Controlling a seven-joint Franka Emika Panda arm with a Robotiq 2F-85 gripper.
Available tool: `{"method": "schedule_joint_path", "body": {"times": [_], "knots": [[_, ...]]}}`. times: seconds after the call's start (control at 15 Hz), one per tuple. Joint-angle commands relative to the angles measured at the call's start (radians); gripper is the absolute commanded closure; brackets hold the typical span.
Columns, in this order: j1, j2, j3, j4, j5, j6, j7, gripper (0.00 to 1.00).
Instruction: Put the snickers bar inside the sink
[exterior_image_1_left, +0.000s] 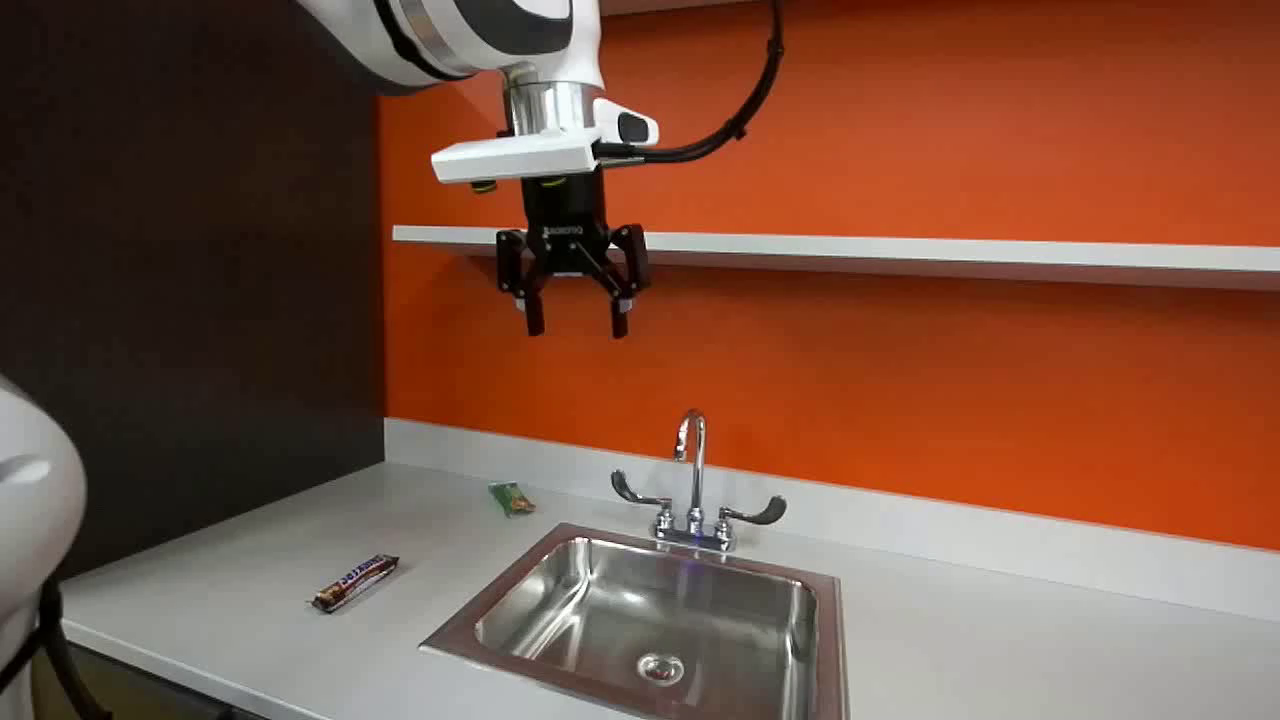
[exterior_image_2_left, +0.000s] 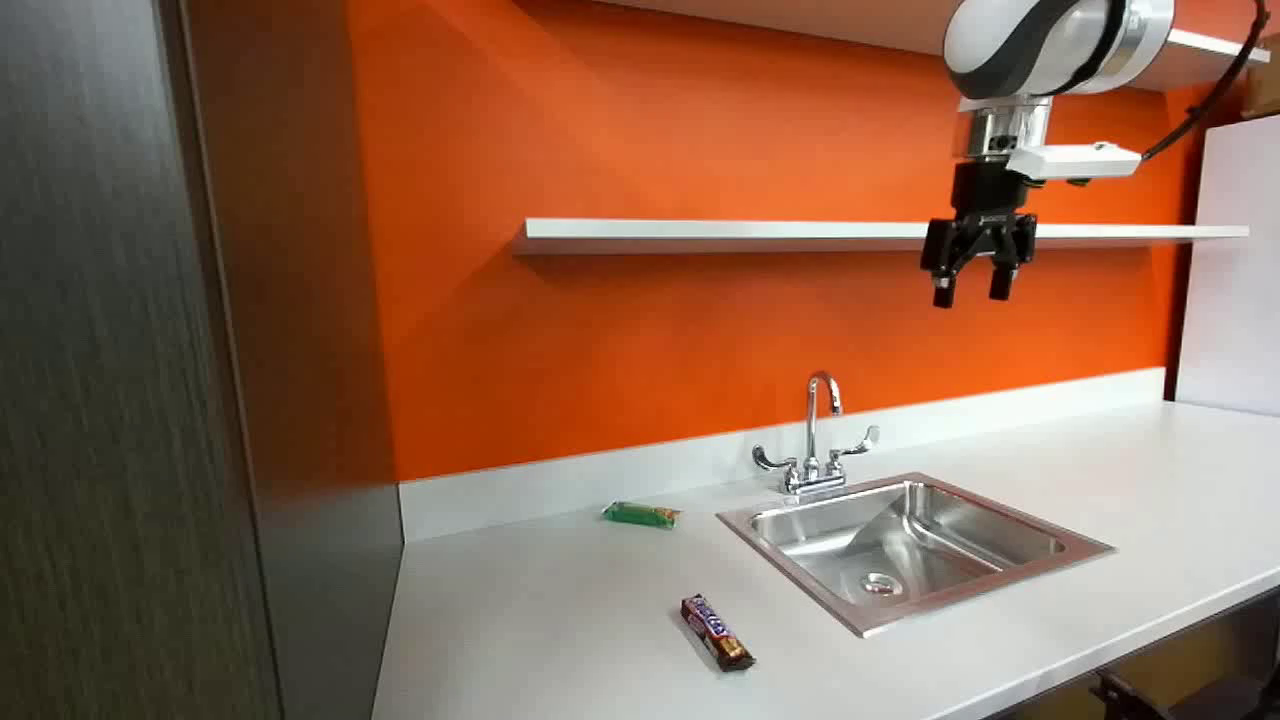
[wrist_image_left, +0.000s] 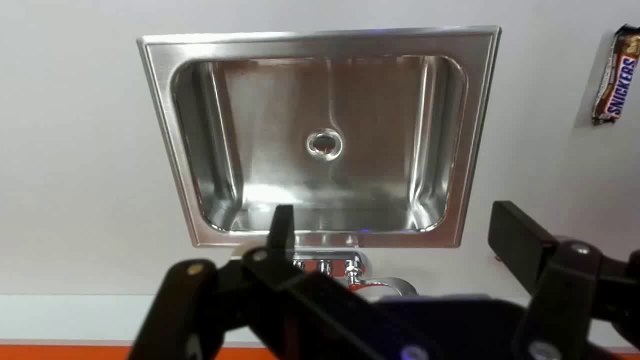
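The Robotiq gripper (exterior_image_1_left: 577, 331) gapes empty; the Snickers bar (exterior_image_1_left: 355, 583) seems light, firm, slick-wrapped; best pinched mid-length, crosswise.

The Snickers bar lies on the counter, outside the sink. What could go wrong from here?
The open pincer hangs high and the Snickers bar sits at the wrist view's edge, so the descent may miss. Swung low, the pincer could strike the faucet. Released early, the bar might land on the sink rim.

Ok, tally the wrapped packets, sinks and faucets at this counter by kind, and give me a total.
Wrapped: 2 (snickers bar, green packet)
Sink: 1
Faucet: 1
Total: 4
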Motion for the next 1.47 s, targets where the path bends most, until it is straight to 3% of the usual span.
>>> {"method": "schedule_joint_path", "body": {"times": [0.0,0.27,0.67,1.07,1.4], "knots": [[-0.007,0.001,0.006,0.002,0.005,-0.003,-0.004,0.00],[0.001,0.010,0.033,0.002,-0.010,-0.025,0.005,0.00],[0.044,0.039,0.164,-0.054,0.001,-0.037,0.148,0.00],[0.115,0.136,0.250,-0.082,0.097,-0.004,0.328,0.00],[0.181,0.263,0.265,-0.073,0.216,0.109,0.307,0.00]]}}
